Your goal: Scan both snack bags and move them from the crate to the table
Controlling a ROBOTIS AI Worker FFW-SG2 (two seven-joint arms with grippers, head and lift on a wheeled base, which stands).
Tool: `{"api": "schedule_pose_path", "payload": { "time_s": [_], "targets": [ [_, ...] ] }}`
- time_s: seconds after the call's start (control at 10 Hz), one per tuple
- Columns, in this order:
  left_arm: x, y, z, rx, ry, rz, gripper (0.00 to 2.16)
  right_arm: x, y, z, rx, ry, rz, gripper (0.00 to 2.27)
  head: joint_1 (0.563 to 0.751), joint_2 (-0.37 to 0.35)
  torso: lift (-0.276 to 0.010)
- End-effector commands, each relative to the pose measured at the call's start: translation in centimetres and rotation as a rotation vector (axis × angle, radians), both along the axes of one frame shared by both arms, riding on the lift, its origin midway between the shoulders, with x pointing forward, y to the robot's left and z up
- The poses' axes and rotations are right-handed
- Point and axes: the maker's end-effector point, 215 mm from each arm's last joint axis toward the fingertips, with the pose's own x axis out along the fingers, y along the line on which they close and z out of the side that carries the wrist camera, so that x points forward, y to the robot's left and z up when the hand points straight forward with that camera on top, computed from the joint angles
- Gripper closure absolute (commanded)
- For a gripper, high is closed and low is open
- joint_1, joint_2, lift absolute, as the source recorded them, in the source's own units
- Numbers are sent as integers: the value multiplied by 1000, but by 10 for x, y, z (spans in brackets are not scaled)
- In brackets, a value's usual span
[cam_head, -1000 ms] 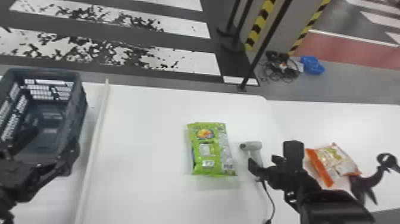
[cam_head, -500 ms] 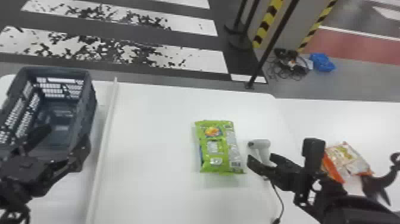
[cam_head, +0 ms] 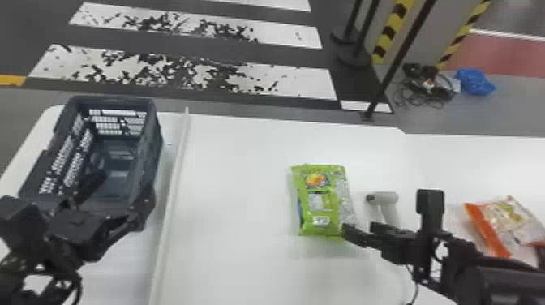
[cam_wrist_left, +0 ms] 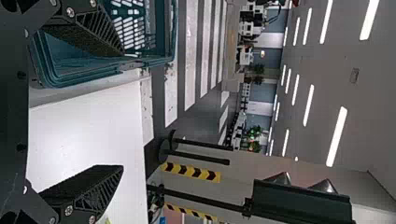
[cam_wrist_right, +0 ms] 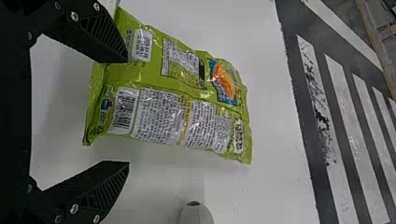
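Observation:
The green snack bag (cam_head: 320, 202) lies flat on the white table (cam_head: 235, 211). At its near right corner, my right gripper (cam_head: 387, 213) has one fingertip. In the right wrist view the open right gripper (cam_wrist_right: 127, 112) has one finger over an end of the green bag (cam_wrist_right: 173, 93) and the other beyond its side. A pale scanner (cam_head: 383, 198) stands just right of this bag. The orange-and-white snack bag (cam_head: 507, 223) rests farther right, past the right arm. My left gripper (cam_head: 119, 194) is at the near end of the crate (cam_head: 152, 162); the left wrist view shows the left gripper (cam_wrist_left: 123, 109) open.
A long white strip (cam_head: 174, 182) runs across the table between the crate and the green bag. The scanner's black cable (cam_head: 414, 288) hangs near the right arm. On the floor behind stand posts, with cables and a blue bundle (cam_head: 474, 81) nearby.
The head view has turned left, shifting the table and crate rightward in it. My right gripper has moved left relative to the green bag, closing the gap. The left gripper has kept its place near the crate.

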Motion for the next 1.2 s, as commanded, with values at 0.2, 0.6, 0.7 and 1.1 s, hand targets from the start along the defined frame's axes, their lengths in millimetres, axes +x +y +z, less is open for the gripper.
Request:
{"api": "schedule_pose_path", "payload": {
  "time_s": [0.2,0.6,0.7,1.1],
  "targets": [
    [0,0,-2,1,3,0,151,6,10,-17,-6,36,32,235,695,-128,-37],
    [-1,0,-2,2,5,-1,151,3,15,-26,-12,68,89,2250,695,-117,-37],
    [-1,0,-2,2,5,-1,151,1,18,-26,-5,68,98,2250,695,-117,-37],
    [-1,0,-2,1,4,0,151,8,14,24,59,-30,75,2250,695,-109,-37]
  ]
}}
